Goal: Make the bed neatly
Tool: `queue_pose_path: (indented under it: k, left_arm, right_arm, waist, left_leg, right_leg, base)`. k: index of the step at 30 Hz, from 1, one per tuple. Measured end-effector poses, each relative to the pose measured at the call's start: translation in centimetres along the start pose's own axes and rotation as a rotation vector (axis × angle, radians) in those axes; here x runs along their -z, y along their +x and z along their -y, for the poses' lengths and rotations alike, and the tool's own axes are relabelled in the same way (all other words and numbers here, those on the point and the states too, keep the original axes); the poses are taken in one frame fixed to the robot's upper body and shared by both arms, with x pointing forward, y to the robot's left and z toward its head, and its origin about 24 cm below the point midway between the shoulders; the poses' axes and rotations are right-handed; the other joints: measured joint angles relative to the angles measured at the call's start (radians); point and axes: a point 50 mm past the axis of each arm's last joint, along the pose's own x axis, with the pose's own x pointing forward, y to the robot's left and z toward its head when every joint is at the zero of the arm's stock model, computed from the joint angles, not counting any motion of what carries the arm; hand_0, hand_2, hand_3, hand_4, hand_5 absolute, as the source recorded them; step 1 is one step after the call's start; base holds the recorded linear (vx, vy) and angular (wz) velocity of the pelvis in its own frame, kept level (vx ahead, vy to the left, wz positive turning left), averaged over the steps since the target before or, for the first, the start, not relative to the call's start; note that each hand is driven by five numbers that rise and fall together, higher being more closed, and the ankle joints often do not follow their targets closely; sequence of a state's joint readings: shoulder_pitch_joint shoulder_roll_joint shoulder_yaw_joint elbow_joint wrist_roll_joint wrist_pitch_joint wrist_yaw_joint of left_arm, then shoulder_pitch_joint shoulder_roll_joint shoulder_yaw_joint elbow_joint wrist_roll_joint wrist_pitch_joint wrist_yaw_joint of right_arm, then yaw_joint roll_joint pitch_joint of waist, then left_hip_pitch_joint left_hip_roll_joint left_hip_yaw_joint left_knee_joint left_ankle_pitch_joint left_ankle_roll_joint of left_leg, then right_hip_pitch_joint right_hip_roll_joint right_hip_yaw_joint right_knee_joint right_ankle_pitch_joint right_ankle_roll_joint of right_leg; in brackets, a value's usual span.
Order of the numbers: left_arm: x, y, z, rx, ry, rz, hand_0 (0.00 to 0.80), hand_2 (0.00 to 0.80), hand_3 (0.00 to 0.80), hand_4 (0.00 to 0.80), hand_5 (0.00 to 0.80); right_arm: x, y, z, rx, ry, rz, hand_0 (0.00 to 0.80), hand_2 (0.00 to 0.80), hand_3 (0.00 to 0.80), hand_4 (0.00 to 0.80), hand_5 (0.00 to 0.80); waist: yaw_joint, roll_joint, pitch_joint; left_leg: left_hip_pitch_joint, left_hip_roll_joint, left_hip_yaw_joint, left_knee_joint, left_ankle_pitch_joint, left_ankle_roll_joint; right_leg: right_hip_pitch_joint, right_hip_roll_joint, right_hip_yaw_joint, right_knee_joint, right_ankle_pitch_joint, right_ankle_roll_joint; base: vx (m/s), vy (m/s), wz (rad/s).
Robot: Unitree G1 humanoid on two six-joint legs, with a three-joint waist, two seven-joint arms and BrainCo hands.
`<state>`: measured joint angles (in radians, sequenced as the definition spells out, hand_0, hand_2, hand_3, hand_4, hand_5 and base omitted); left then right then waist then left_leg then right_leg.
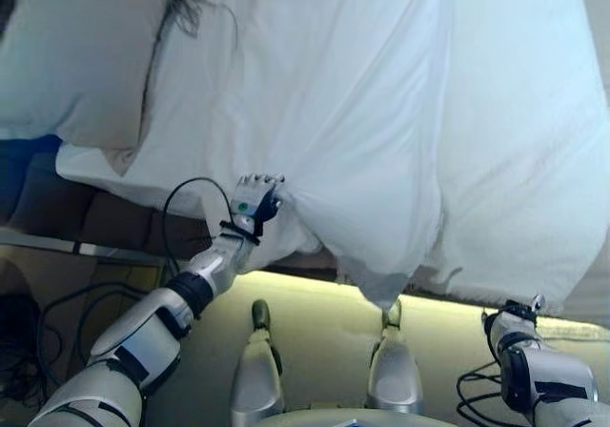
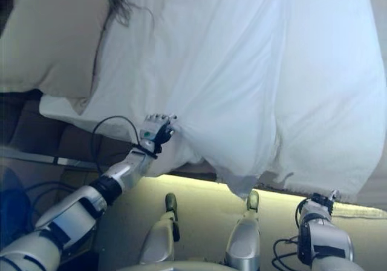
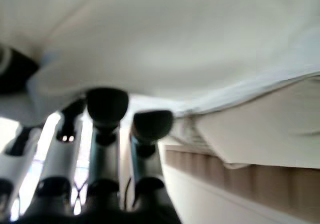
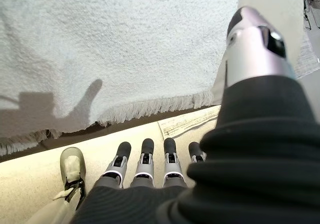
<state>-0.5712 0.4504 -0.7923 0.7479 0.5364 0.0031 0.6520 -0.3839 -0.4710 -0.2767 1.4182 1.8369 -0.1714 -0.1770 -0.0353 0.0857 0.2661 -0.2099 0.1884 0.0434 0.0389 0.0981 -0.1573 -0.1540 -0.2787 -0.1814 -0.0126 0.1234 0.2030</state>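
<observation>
The left hand (image 1: 255, 198) reaches up with closed fingers (image 3: 107, 109) gripping the hanging edge of the white duvet (image 1: 381, 122). The right hand (image 4: 150, 159), at five o'clock, hangs relaxed and empty above the floor, beside a white fringed blanket (image 4: 115, 49). The duvet covers the bed, creased, and droops to a point at six o'clock. A pillow (image 1: 81, 55) lies at ten o'clock. Bare floor (image 1: 315, 322) lies below the edge.
</observation>
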Motion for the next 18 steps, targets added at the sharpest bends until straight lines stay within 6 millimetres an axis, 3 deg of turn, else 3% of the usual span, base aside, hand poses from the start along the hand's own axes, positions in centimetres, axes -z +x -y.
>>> queue_pose_path:
  k: [4, 11, 12, 13, 18]
  left_arm:
    - [1.6, -1.9, 1.0, 0.058, 0.008, -0.029, 0.8, 0.8, 0.8, 0.8, 0.8]
    - [2.4, -3.0, 1.4, 0.108, 0.001, -0.025, 0.8, 0.8, 0.8, 0.8, 0.8]
    - [2.3, -3.2, 1.5, 0.111, -0.004, -0.024, 0.605, 0.605, 0.605, 0.605, 0.605]
    - [2.3, -3.3, 1.6, 0.115, -0.006, -0.023, 0.0, 0.0, 0.0, 0.0, 0.0]
    - [2.4, -4.2, 2.3, 0.128, -0.01, -0.035, 0.0, 0.0, 0.0, 0.0, 0.0]
  right_arm:
    - [-1.5, 0.3, 1.6, 0.04, 0.009, 0.026, 0.0, 0.0, 0.0, 0.0, 0.0]
    - [-2.6, 0.3, 1.1, 0.029, 0.0, 0.026, 0.0, 0.0, 0.0, 0.0, 0.0]
    - [-2.7, 0.3, 1.3, 0.031, -0.001, 0.027, 0.0, 0.0, 0.0, 0.0, 0.0]
    - [-2.7, 0.4, 1.4, 0.035, -0.001, 0.029, 0.0, 0.0, 0.0, 0.0, 0.0]
    - [-3.0, 0.4, 2.0, 0.049, 0.005, 0.036, 0.0, 0.0, 0.0, 0.0, 0.0]
  waist:
    - [0.0, -0.001, -0.037]
    - [0.003, 0.013, -0.076]
    - [0.004, 0.016, -0.077]
    - [0.003, 0.019, -0.079]
    - [0.009, 0.028, -0.085]
  left_leg:
    - [0.048, 0.0, 0.0, -0.014, -0.005, -0.01]
    - [0.075, -0.002, -0.007, -0.043, -0.006, -0.012]
    - [0.074, -0.003, -0.014, -0.045, -0.006, -0.012]
    - [0.074, -0.004, -0.018, -0.047, -0.006, -0.012]
    - [0.067, -0.004, -0.02, -0.047, -0.006, -0.012]
  right_leg:
    - [0.063, 0.002, -0.016, -0.032, 0.002, 0.007]
    - [0.091, 0.003, -0.024, -0.059, 0.004, 0.01]
    - [0.091, 0.003, -0.025, -0.062, 0.004, 0.011]
    - [0.091, 0.003, -0.025, -0.064, 0.004, 0.011]
    - [0.09, 0.004, -0.031, -0.07, 0.004, 0.013]
  base:
    - [0.12, 0.022, 0.05]
    - [-0.03, 0.041, 0.02]
    - [-0.064, 0.006, 0.01]
    - [-0.056, 0.004, 0.0]
    - [-0.016, -0.008, 0.02]
